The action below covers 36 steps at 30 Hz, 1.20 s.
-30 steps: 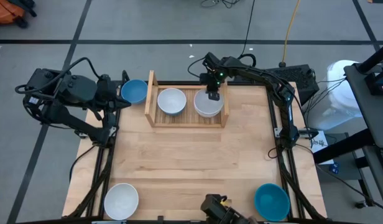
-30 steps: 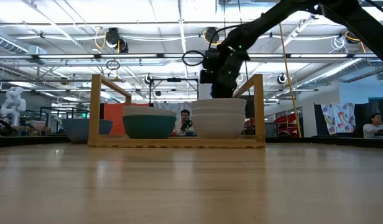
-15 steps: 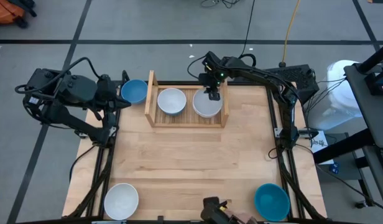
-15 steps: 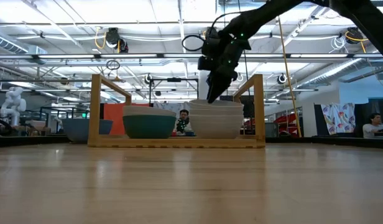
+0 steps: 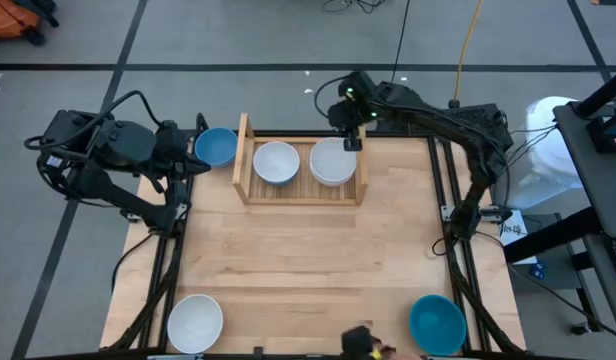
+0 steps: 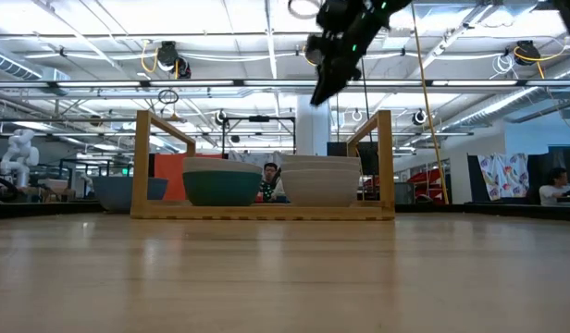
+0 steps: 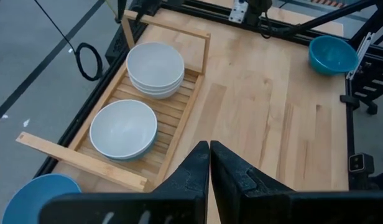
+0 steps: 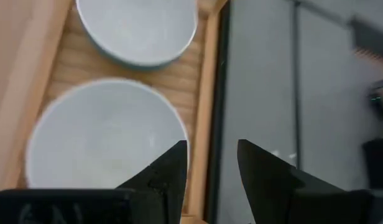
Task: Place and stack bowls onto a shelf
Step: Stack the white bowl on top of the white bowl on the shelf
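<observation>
- White bowls [image 5: 334,163] sit stacked on your shelf [image 5: 246,160] — right gripper [image 5: 349,141] spread, empty, above its back edge.
- Left gripper [image 7: 209,163] pressed together, over the table's left side.

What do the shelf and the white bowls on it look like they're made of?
The shelf: pale unfinished-looking wood, with visible grain and slats in the left wrist view. The white bowls: smooth with a soft sheen, probably glazed ceramic, though melamine or plastic can't be ruled out by look alone.
</observation>
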Each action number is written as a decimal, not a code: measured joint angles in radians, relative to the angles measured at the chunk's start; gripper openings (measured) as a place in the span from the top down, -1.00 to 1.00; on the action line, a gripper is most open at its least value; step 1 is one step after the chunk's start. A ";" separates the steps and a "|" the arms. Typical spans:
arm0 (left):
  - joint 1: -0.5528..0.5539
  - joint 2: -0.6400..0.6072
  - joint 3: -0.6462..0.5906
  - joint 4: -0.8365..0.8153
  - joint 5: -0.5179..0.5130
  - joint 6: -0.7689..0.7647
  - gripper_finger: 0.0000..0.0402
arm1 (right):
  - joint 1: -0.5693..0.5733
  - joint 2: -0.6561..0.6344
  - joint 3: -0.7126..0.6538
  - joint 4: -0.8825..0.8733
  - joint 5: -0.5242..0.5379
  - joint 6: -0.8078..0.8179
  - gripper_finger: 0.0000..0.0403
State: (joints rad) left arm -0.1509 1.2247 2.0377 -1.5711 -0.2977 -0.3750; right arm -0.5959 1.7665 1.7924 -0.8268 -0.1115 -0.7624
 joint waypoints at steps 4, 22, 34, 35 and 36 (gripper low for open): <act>0.000 0.000 0.000 0.000 0.000 0.008 0.91 | 0.026 -0.116 0.000 0.001 0.034 0.044 0.32; 0.000 0.127 0.000 0.003 0.066 0.206 0.91 | 0.140 -0.506 0.001 -0.057 0.151 0.210 0.32; -0.001 0.220 0.000 0.001 0.248 0.351 0.97 | 0.203 -0.552 0.001 -0.120 0.165 0.332 0.32; -0.001 0.226 0.000 0.002 0.241 0.332 0.97 | 0.208 -0.552 0.001 -0.128 0.164 0.332 0.32; 0.000 0.229 0.000 0.002 0.233 0.318 0.95 | 0.211 -0.552 0.001 -0.135 0.164 0.331 0.32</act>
State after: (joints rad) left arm -0.1513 1.4535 2.0373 -1.5692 -0.0646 -0.0566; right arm -0.3854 1.2148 1.7931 -0.9616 0.0521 -0.4313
